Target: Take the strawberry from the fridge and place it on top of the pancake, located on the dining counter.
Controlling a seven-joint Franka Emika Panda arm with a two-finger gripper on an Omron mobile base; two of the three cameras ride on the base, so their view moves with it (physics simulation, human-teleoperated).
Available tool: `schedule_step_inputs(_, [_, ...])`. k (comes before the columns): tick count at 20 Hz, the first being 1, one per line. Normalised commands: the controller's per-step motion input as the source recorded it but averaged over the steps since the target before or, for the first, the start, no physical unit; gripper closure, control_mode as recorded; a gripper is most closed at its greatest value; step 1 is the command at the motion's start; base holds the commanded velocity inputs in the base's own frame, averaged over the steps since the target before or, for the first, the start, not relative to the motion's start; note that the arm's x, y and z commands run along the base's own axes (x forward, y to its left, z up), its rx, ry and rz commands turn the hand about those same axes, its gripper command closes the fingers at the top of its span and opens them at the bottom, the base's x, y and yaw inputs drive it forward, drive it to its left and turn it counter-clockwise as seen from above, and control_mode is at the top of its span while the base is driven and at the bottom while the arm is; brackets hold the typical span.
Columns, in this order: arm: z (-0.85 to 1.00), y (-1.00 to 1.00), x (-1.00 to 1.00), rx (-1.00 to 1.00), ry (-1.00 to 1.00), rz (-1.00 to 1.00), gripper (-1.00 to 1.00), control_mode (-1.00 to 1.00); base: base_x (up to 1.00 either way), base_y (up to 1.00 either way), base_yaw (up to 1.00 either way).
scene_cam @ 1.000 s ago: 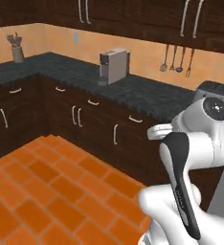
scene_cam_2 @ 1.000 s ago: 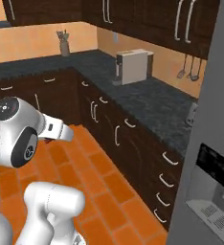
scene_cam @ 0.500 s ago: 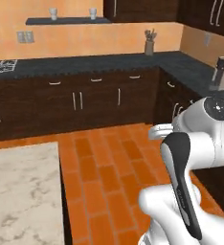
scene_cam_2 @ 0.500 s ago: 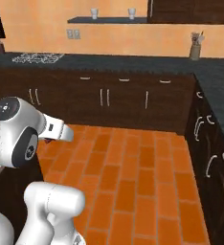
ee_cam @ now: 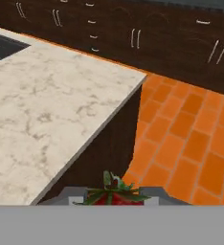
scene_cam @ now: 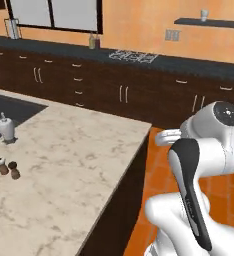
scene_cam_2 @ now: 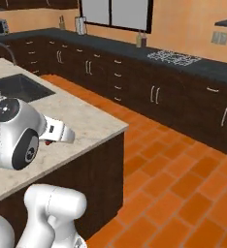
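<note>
Marbled dining counter (scene_cam: 79,165) — shakers (scene_cam: 8,168), bottle (scene_cam: 6,127).

strawberry (ee_cam: 115,194): lower half cut off | dining counter (scene_cam: 79,165): cropped left

The arm (scene_cam: 204,165) is glossy white, with rounded links (one black-striped) and dark grey joint caps.

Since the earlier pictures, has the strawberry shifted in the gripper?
Cannot tell: no earlier hand view. The strawberry sits between the gripper fingertips; the base swung toward the dining counter.
</note>
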Motion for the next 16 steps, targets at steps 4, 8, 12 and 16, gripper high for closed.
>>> schedule_step_inputs(4, [0.0,0.0,0.0,0.0,0.0,0.0,1.0,1.0,-0.42,0.0,1.0])
schedule_step_inputs(8, [0.0,0.0,0.0,0.0,0.0,0.0,1.0,1.0,-0.46,0.0,0.98])
schedule_step_inputs(12, [0.0,0.0,0.0,0.0,0.0,0.0,1.0,1.0,-0.42,0.37,0.79])
schedule_step_inputs(16, [0.0,0.0,0.0,0.0,0.0,0.0,1.0,1.0,-0.28,0.97,0.54])
